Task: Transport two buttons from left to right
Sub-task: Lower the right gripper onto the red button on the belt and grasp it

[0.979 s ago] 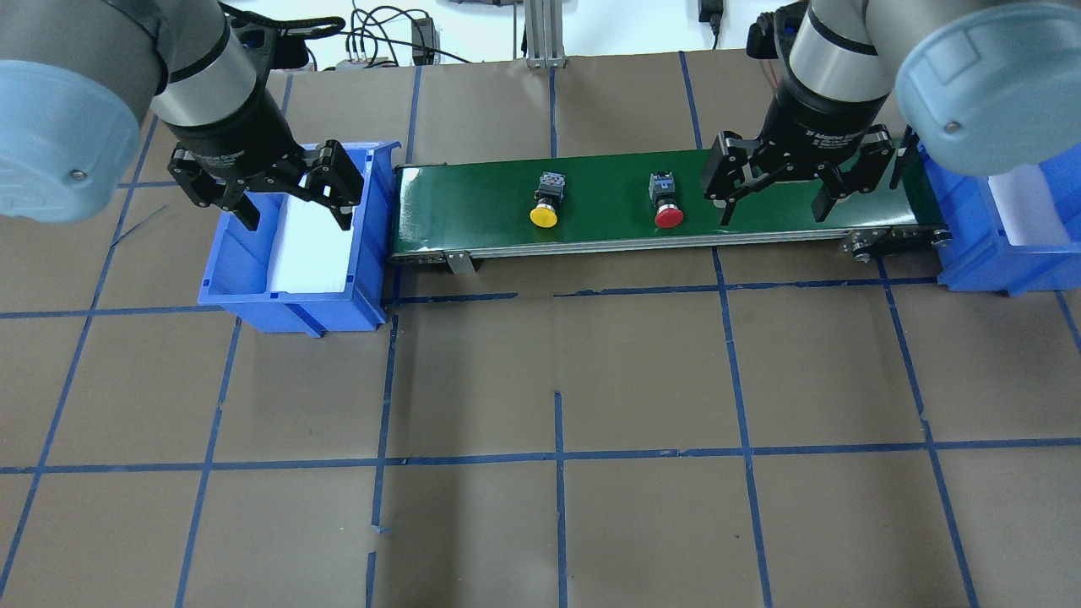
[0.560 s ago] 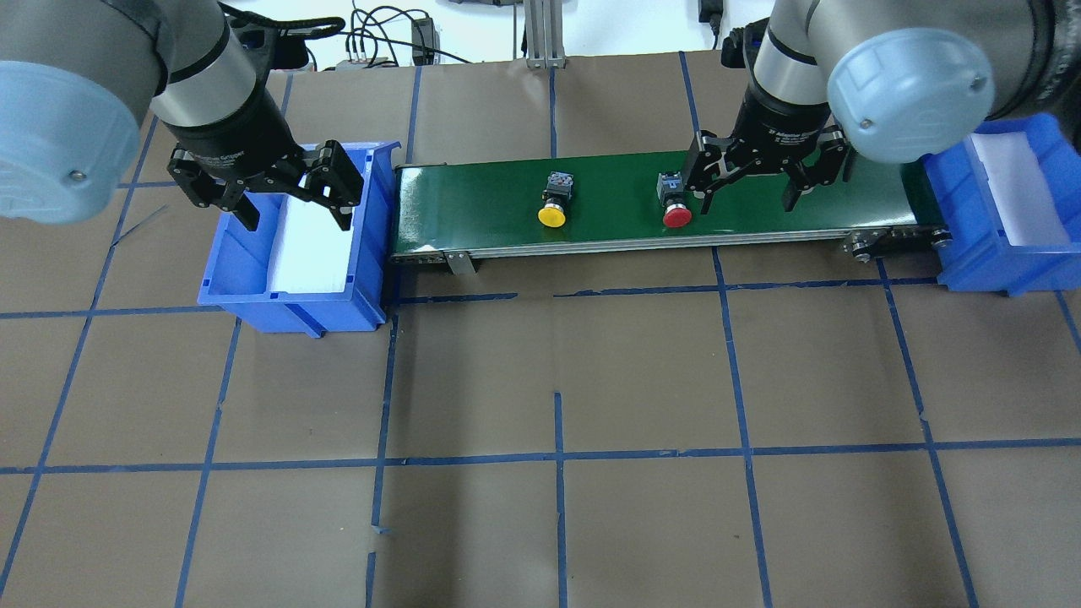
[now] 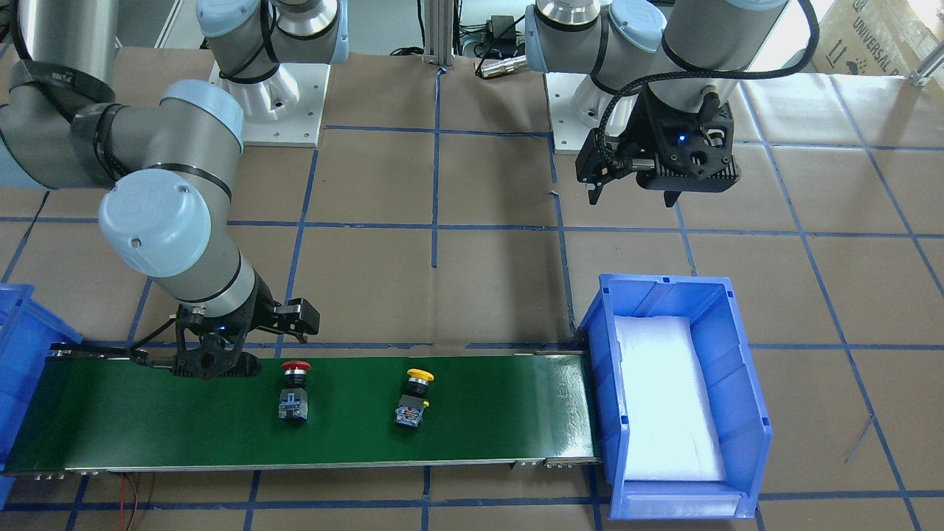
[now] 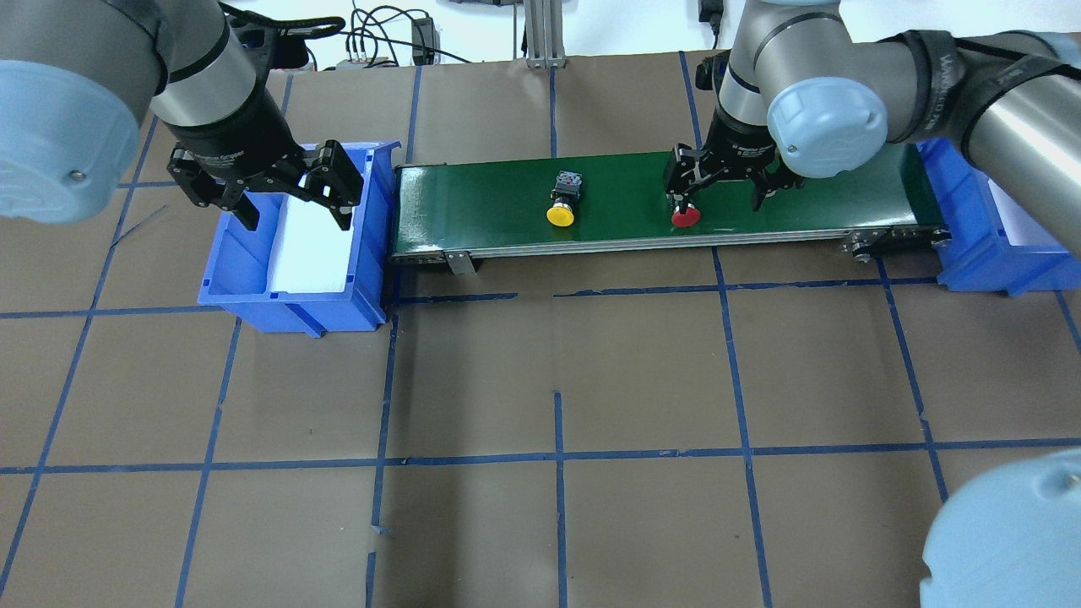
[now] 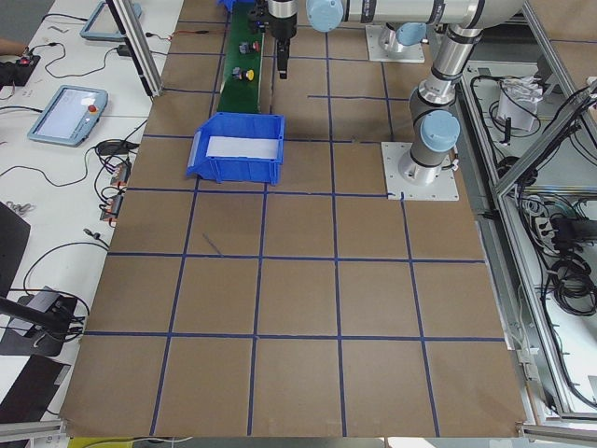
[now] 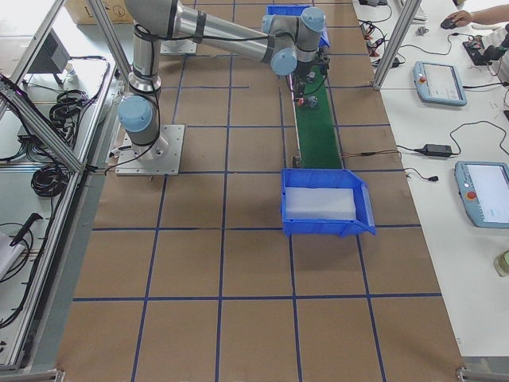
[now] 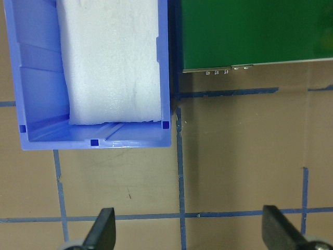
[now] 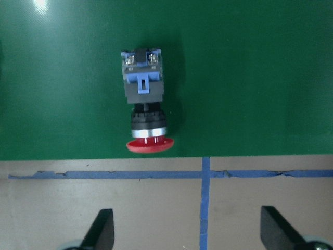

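Overhead exterior: the red button (image 4: 685, 217) and the yellow button (image 4: 562, 207) are both lying on their sides on the green belt (image 4: 473, 211), caps pointing to 6 o'clock in this view.
Red button: it's in the 3 o'clock half of the belt with its cap right at the near edge. One finger of the right tool (image 4: 718, 201) hides its body from this camera.
Yellow button: at 9 o'clock from the red one, apart from it and lying free.
Right tool: spread wide and gripping nothing. On my right wrist feed the red button sits around 11 o'clock from the gap, and both fingertips are clear of it.
Left tool (image 4: 297, 219): also spread and empty, hanging over the bench just in front of the left bin (image 4: 236, 283).
Left bin: butts up to the belt's 9 o'clock end and has a white foam pad (image 4: 312, 253) lining it.
Right bin (image 4: 971, 262): at the belt's 3 o'clock end, partly hidden behind the right arm.
Bench (image 4: 557, 507): brown paper with a blue tape grid.
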You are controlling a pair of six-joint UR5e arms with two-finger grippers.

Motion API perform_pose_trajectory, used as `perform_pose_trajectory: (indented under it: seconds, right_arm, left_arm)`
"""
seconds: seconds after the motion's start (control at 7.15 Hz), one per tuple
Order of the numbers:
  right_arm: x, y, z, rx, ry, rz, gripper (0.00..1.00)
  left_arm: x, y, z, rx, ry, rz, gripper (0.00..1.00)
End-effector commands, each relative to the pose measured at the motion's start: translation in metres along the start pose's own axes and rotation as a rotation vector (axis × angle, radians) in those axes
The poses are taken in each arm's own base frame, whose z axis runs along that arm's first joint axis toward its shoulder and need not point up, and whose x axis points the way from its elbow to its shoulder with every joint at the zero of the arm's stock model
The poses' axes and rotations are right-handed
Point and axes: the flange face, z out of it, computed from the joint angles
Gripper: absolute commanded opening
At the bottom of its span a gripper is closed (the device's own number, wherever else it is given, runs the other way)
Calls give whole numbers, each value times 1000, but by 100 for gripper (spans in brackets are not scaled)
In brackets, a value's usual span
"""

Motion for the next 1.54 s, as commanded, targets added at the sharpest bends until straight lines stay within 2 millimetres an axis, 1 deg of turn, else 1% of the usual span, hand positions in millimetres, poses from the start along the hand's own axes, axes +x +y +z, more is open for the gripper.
perform_pose_trajectory:
  seconds: [0.0,0.28,0.42,0.56,0.7,0.84,0.98,1.12,1.26,1.4]
  right_arm:
    - [0,-16,31,0,-3,2,100]
    - [2,-35,34,4,3,4,100]
    - [3,-33,47,-26,4,7,100]
    - [3,-38,44,-8,2,6,99]
    - [3,-39,50,-17,3,6,94]
    - [5,-41,59,-32,8,2,55]
    - [8,-42,56,-29,16,5,25]
    - [8,-44,46,-15,17,5,16]
    - [12,-51,34,6,19,9,14]
    - [30,-61,18,36,58,-12,14]
  left_arm:
    - [0,0,0,0,0,0,100]
    - [0,0,0,0,0,0,100]
    - [0,0,1,-1,2,0,100]
    - [0,0,1,-1,2,0,100]
    - [0,0,1,-1,2,0,100]
    - [0,-2,1,-3,2,-1,100]
    - [0,-3,3,-4,2,-1,100]
    - [0,-6,1,3,1,-2,100]
    - [0,-3,2,0,2,0,100]
    - [0,-4,2,0,0,-1,100]
